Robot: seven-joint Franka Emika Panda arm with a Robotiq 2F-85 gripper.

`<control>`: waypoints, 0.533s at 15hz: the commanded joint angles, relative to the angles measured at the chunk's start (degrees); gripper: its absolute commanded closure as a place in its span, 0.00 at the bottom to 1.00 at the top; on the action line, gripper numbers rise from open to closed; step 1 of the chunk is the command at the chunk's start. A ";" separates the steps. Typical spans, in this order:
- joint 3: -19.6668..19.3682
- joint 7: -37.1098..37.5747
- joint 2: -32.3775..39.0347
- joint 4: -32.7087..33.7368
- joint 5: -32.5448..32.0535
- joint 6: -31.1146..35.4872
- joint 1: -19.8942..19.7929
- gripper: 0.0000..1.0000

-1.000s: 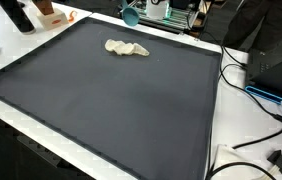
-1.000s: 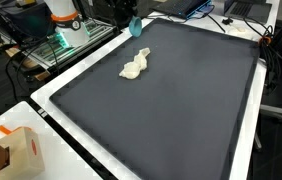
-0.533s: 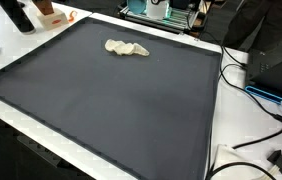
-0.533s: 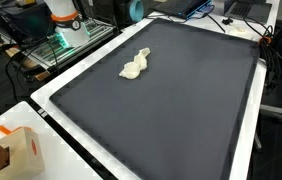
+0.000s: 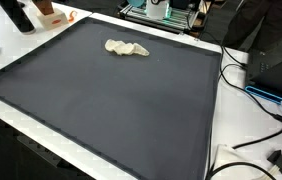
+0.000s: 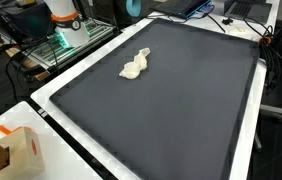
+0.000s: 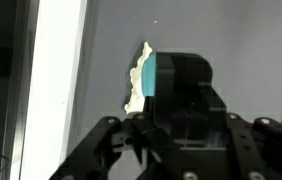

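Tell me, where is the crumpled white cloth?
In both exterior views the cloth lies on the black mat, close to its far edge.

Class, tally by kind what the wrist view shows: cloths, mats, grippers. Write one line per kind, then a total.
Cream cloth: 1
Dark mat: 1
Gripper: 1
Total: 3
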 commanded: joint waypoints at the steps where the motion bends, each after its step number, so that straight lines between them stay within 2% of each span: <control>1: 3.00 6.11 -2.13 0.61 -6.23 -2.57 -0.98 0.75; 4: 4.24 8.91 -2.54 1.71 -10.02 -5.10 -0.44 0.75; 5: 2.66 6.93 -1.19 1.16 -7.91 -2.59 0.61 0.75; 6: 2.81 7.20 -1.25 1.38 -8.16 -2.80 0.73 0.50; 8: 2.73 7.18 -1.10 1.40 -8.15 -2.80 0.78 0.50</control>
